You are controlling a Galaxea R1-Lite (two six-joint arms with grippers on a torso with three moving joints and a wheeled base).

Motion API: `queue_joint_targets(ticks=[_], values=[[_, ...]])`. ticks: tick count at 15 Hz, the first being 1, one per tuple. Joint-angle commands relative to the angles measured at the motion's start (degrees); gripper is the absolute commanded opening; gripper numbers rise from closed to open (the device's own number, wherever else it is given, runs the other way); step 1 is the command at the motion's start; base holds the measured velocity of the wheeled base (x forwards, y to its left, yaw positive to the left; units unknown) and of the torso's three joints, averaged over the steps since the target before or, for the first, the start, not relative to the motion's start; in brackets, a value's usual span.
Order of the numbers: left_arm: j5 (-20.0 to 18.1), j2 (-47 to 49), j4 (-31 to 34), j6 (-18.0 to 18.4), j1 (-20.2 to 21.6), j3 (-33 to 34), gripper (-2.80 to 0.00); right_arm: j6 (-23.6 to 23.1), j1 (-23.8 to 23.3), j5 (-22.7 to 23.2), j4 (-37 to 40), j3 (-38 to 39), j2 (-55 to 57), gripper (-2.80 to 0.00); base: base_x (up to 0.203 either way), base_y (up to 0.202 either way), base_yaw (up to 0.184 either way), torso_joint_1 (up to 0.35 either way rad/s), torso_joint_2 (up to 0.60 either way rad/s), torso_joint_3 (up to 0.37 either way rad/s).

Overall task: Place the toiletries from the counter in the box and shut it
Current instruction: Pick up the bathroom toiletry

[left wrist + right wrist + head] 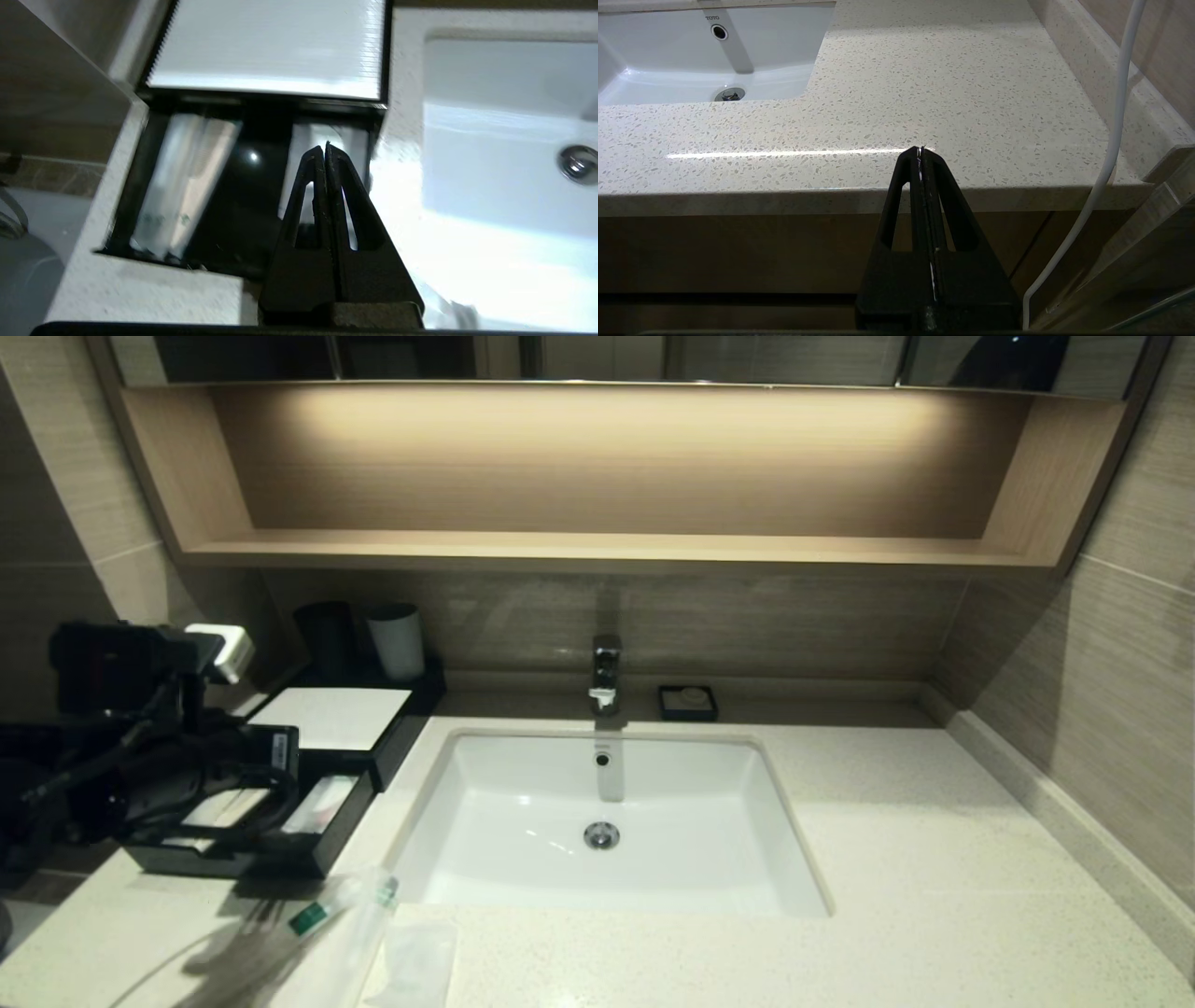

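Cream speckled stone forms the counter (934, 859) before us, with a white sink (607, 821) set into its middle; at nine o'clock our left gripper (325, 148) hangs over the pulled-out drawer of the box (331, 717), its fingers pressed together with nothing between them; the drawer shows a clear-wrapped packet (182, 186) in one compartment and a pale packet (322, 140) in the compartment beneath the fingertips; behind the box at ten o'clock stand a dark cup (325, 635) and a pale cup (397, 640); at seven o'clock, on the stone's near edge, lie a long packet with a green label (345, 919) and just beside it a flat translucent sachet (415, 966); at twelve o'clock a tap (606, 674) rises behind the sink, with a small black soap dish (688, 702) near it; at five o'clock our right gripper (921, 150) sits off the stone's front edge, fingers closed and empty.
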Motion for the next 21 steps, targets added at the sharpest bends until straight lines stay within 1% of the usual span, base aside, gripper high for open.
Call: queue_joint_targets(ticks=[1, 3, 4, 5, 6, 7, 8, 10, 11, 12, 14, 15, 17, 19, 21], values=[[1.56, -6.31, 9.70, -4.75, -4.86, 1.14, -2.80, 0.01, 0.00, -0.02, 0.12, 0.04, 0.09, -2.80, 0.000, 0.000, 0.000, 0.000, 0.00, 0.000], [1.81, -8.38, 19.60, -7.18, -5.17, -0.57, -2.80, 0.01, 0.00, -0.05, 0.12, -0.03, 0.09, -2.80, 0.000, 0.000, 0.000, 0.000, 0.00, 0.000], [1.71, -8.86, 24.95, -7.84, -4.92, -2.30, -2.80, 0.01, 0.00, -0.02, 0.12, 0.04, 0.07, -2.80, 0.000, 0.000, 0.000, 0.000, 0.00, 0.000], [1.58, -9.04, 30.65, -9.24, -4.72, -4.71, -2.80, 0.01, 0.00, -0.04, 0.12, -0.05, 0.09, -2.80, 0.000, 0.000, 0.000, 0.000, 0.00, 0.000], [1.40, -9.05, 35.38, -12.04, -4.67, -7.18, -2.07, 0.01, 0.02, 0.01, 0.12, 0.03, 0.09, -2.80, 0.000, 0.000, 0.000, 0.000, 0.00, 0.000], [0.63, -9.36, 39.61, -14.92, -4.64, -8.60, 0.00, 0.01, 0.00, 0.04, 0.12, -0.05, 0.00, -2.80, 0.000, 0.000, 0.000, 0.000, 0.00, 0.000], [-1.17, -10.11, 42.59, -16.17, -4.65, -9.48, 0.00, 0.01, 0.00, -0.04, 0.12, 0.04, 0.09, -2.80, 0.000, 0.000, 0.000, 0.000, 0.00, 0.000], [-4.01, -11.18, 48.71, -16.62, -4.88, -10.08, 0.00, 0.01, 0.00, 0.02, 0.12, -0.04, 0.09, -2.80, 0.000, 0.000, 0.000, 0.000, 0.00, 0.000], [-6.44, -10.84, 49.99, -16.76, -4.97, -10.04, 0.00, 0.01, 0.00, -0.01, 0.12, -0.02, 0.09, -2.80, 0.000, 0.000, 0.000, 0.000, 0.00, 0.000], [-7.52, -9.97, 50.50, -16.83, -4.98, -9.69, 0.00, 0.01, 0.00, -0.03, 0.12, 0.00, 0.09, -2.80, 0.000, 0.000, 0.000, 0.000, 0.00, 0.000], [-8.16, -7.43, 52.05, -16.49, -4.80, -9.13, 0.00, 0.01, 0.00, -0.05, 0.12, -0.04, 0.09, -2.80, 0.000, 0.000, 0.000, 0.000, 0.00, 0.000], [-9.45, -5.72, 52.13, -16.33, -4.50, -8.72, 0.00, 0.01, 0.00, -0.05, 0.12, 0.04, 0.09, -2.80, 0.000, 0.000, 0.000, 0.000, 0.00, 0.000], [-13.22, -1.19, 51.14, -15.99, -3.99, -8.45, 0.00, 0.01, 0.00, -0.02, 0.12, -0.05, 0.09, -2.80, 0.000, 0.000, 0.000, 0.000, 0.00, 0.000], [-14.31, 2.97, 48.13, -15.91, -3.93, -8.25, 0.00, 0.01, 0.00, 0.04, 0.12, -0.05, 0.09, -2.80, 0.000, 0.000, 0.000, 0.000, 0.00, 0.000], [-14.53, 7.34, 44.29, -15.89, -3.88, -8.19, 0.00, 0.01, 0.00, 0.03, 0.12, 0.02, 0.09, -2.80, 0.000, 0.000, 0.000, 0.000, 0.00, 0.000]])
